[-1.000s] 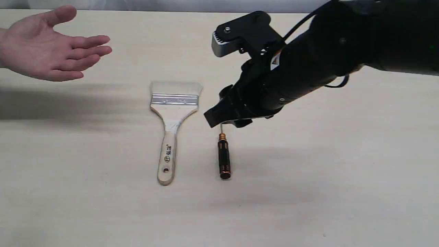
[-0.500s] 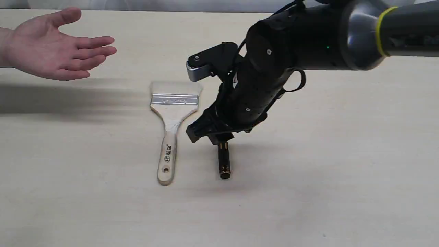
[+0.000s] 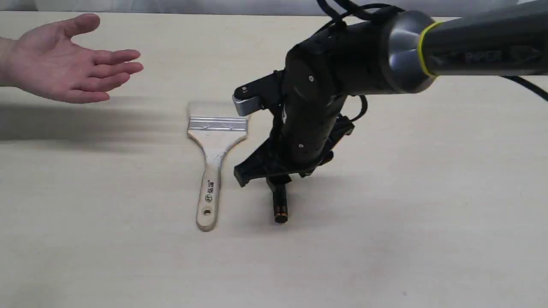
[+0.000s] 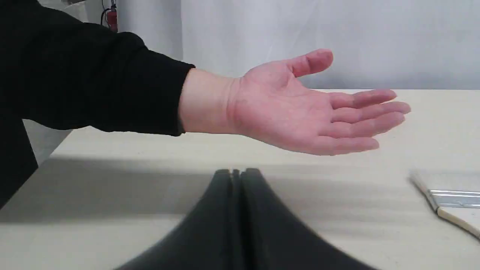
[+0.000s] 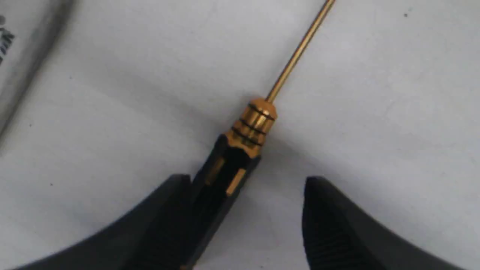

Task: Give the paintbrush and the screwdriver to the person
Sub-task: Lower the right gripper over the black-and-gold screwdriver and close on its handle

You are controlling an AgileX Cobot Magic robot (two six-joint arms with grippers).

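Two tools flat on the table (image 3: 385, 239), neither lifted: paintbrush (image 3: 216, 141) beside screwdriver (image 3: 280, 207), both well apart from the person's open hand (image 3: 64, 60). Over the screwdriver's black handle, the right gripper (image 5: 243, 183), jaws spread and nothing clamped; one finger close against the handle, the other apart. Facing that hand, the left gripper (image 4: 236, 173), fingers pressed together, empty. Looks light, stiff and slick: round, narrow, apt to roll or squirt out of a skewed pinch. Best taken mid-handle, square across, behind the gold collar; never by the thin shaft.
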